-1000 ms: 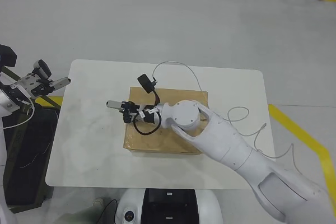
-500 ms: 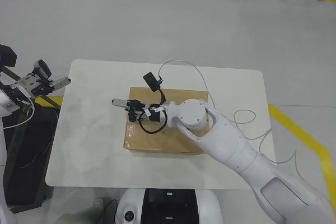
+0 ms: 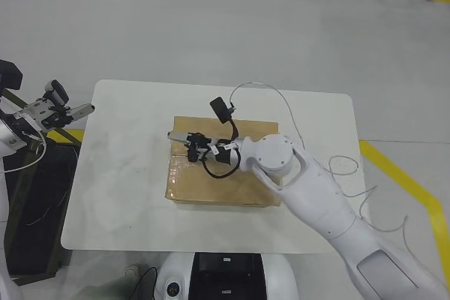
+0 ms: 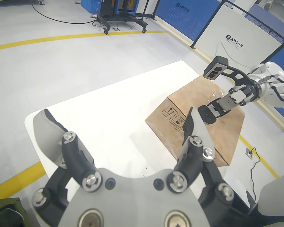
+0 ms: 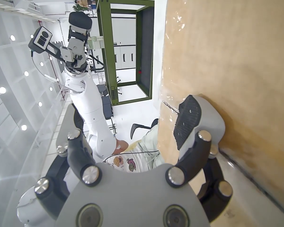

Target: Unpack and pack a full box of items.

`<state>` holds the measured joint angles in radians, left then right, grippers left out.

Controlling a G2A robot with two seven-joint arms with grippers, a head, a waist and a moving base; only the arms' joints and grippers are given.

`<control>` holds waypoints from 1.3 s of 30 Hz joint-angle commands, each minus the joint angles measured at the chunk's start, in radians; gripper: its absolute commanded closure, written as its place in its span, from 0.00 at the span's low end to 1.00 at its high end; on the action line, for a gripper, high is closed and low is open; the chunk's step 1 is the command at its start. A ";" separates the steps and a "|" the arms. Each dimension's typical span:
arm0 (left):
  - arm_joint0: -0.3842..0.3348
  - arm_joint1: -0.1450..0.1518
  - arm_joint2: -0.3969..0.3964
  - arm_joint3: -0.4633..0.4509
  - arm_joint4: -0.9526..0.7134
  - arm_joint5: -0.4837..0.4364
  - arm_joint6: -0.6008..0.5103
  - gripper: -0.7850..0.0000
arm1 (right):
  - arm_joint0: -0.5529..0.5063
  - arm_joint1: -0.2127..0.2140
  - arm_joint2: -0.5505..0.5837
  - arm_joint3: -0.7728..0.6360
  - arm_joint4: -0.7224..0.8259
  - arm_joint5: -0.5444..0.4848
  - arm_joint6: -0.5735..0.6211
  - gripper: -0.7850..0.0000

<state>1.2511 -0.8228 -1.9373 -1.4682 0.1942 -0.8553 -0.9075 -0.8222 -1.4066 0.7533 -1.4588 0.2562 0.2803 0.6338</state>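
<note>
— Where does the box [image 3: 210, 187] sit?

— In the middle of the white counter [image 3: 120, 195], flat on its base, flaps down. Clear tape [image 5: 177, 19] glints along its top, and on the side facing the left arm there are printed handling marks.

— And the right gripper [image 3: 178, 138]?

— Over the box's top, at the end nearer the robot's left and towards the far edge. In the right wrist view the right gripper [image 5: 127, 124] has its jaws spread wide with nothing between them. One jaw lies flat along the cardboard beside a seam in the top; the other hangs out past the box's edge. I think the lower jaw touches the cardboard, but the angle is too shallow to be sure.

— Does the left wrist view agree?

— Yes: there the right gripper [image 4: 210, 112] hangs low over the box's top, dark pad showing.

— The left gripper [image 3: 79, 111]?

— Out by the counter's left rim, near the far corner, well apart from the box. Seen from its own wrist, the left gripper [image 4: 120, 126] has its jaws wide apart and empty, pointing across the counter towards the box.

— Anything else nearby?

— A green-framed rack [image 5: 123, 55] stands on the floor beyond the counter's left side.
</note>
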 commanded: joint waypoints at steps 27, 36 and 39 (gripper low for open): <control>0.000 0.000 0.000 0.000 0.000 0.000 0.000 0.00 | -0.207 0.104 0.282 -0.203 -0.134 0.107 0.150 0.00; 0.000 0.000 0.000 0.000 0.000 0.000 0.000 0.00 | -0.257 0.130 0.350 -0.270 -0.186 0.133 0.179 0.00; 0.000 0.000 0.000 0.000 0.000 0.000 0.000 0.00 | -0.274 0.139 0.371 -0.297 -0.206 0.146 0.187 0.00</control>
<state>1.2511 -0.8228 -1.9373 -1.4682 0.1942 -0.8553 -0.9075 -1.0897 -1.2711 1.1168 -1.7450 0.0571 0.4215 0.8172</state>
